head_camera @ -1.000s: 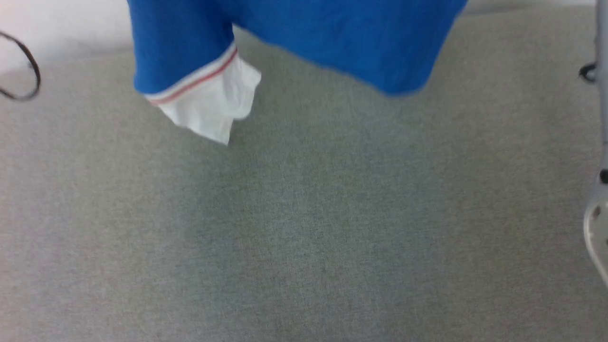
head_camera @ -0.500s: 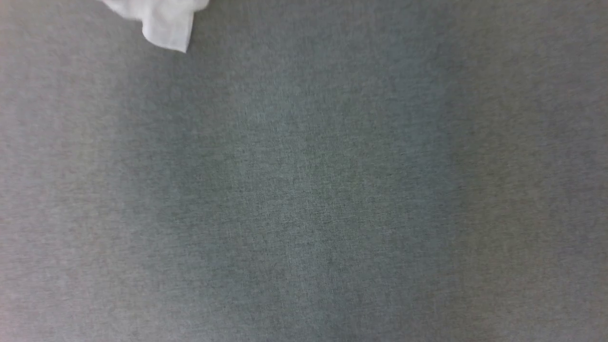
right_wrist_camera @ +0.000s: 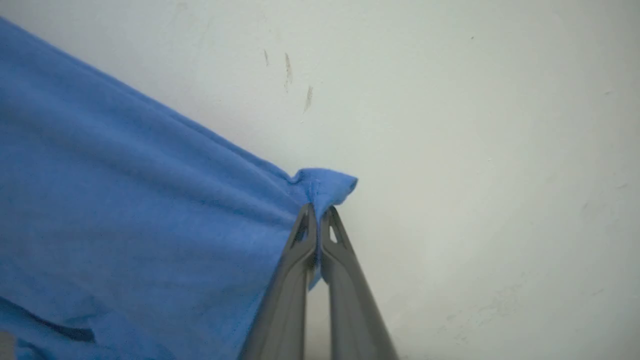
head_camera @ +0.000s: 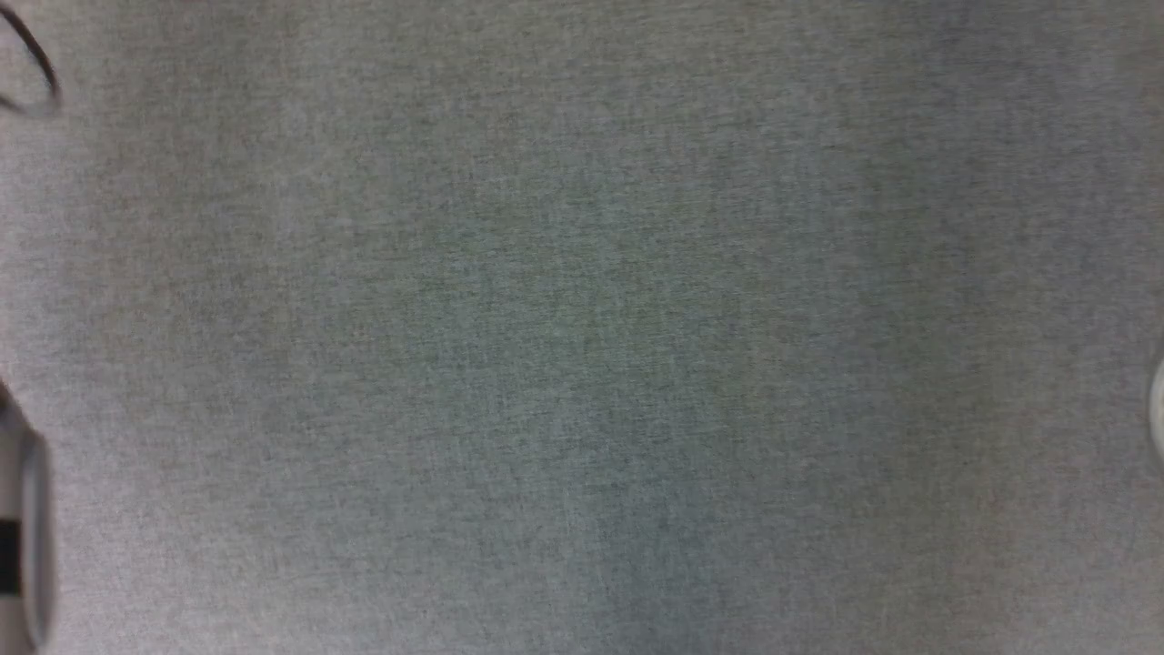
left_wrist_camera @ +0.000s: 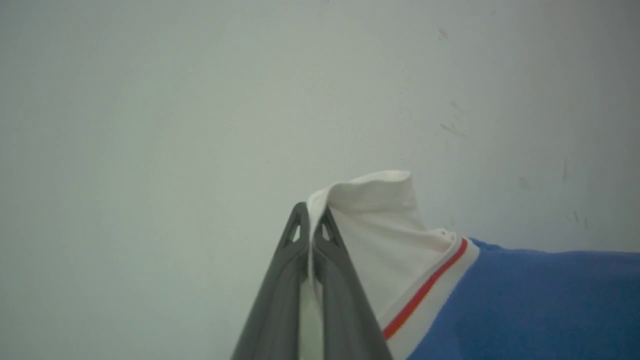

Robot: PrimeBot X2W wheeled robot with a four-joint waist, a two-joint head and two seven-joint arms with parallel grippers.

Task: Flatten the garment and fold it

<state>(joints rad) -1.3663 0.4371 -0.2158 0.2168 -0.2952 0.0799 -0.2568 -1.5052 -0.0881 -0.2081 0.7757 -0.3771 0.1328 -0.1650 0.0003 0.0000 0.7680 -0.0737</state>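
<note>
**Fig.** Royal-blue T-shirt with white, red-striped sleeves [right_wrist_camera: 125, 200] hangs aloft, spread between both claws, off the grey fabric table [head_camera: 582, 327]. Left claw [left_wrist_camera: 312, 220] clenches the white sleeve [left_wrist_camera: 380, 235]; right claw [right_wrist_camera: 318, 215] clenches a blue corner [right_wrist_camera: 325, 182]. Best lowered evenly, kept taut, landing flat.

- Left gripper [left_wrist_camera: 312, 216]: two long fingers [left_wrist_camera: 277, 305] in matte dark grey, broad at the base and tapering to narrow tips.
- Each finger has a small elongated cut-out [left_wrist_camera: 296, 232] just below its tip.
- Right gripper [right_wrist_camera: 318, 212]: same dark grey tapered fingers [right_wrist_camera: 350, 300], with matching cut-outs.
- Head view, lower left edge: pale grey rounded casing [head_camera: 32, 473] with a black band; blurred.
- Head view, right edge: pale rounded sliver [head_camera: 1158, 423].
- Head view, upper left: thin dark cable [head_camera: 41, 64], curved.
</note>
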